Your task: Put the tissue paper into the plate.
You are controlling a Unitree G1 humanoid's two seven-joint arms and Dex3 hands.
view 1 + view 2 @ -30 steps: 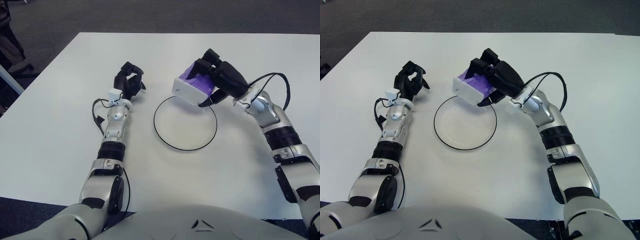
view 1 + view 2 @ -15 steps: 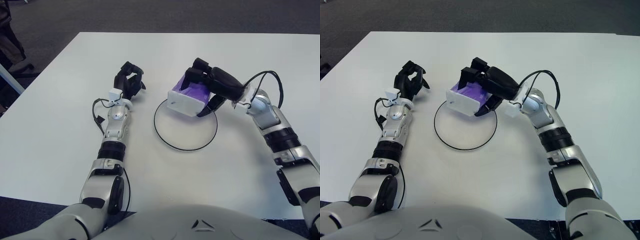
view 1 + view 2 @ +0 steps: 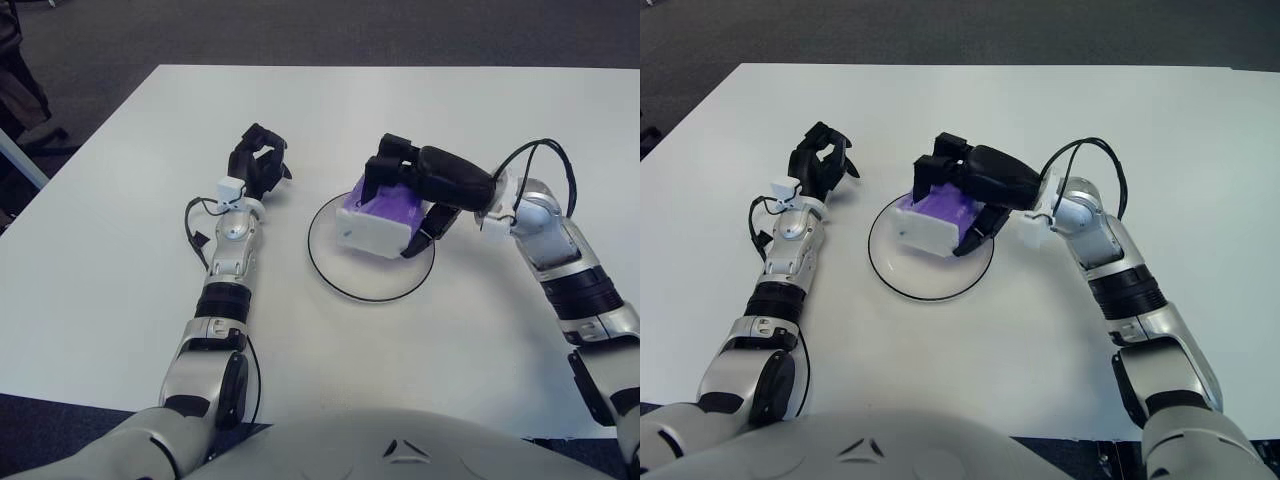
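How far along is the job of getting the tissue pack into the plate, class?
Done: the right hand has picked up the purple and white tissue pack and brought it over the black-rimmed plate. In hand: the fingers are closed on the pack; whether it touches the plate cannot be told. Left: set it down, release, withdraw. The left hand rests on the table, curled, left of the plate.

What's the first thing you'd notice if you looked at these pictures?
The purple and white tissue paper box stands out first, gripped by the robot's black right hand over the round black-rimmed plate in the middle of the white table. To the left of the plate, the left hand rests on the table with its fingers curled, holding nothing.
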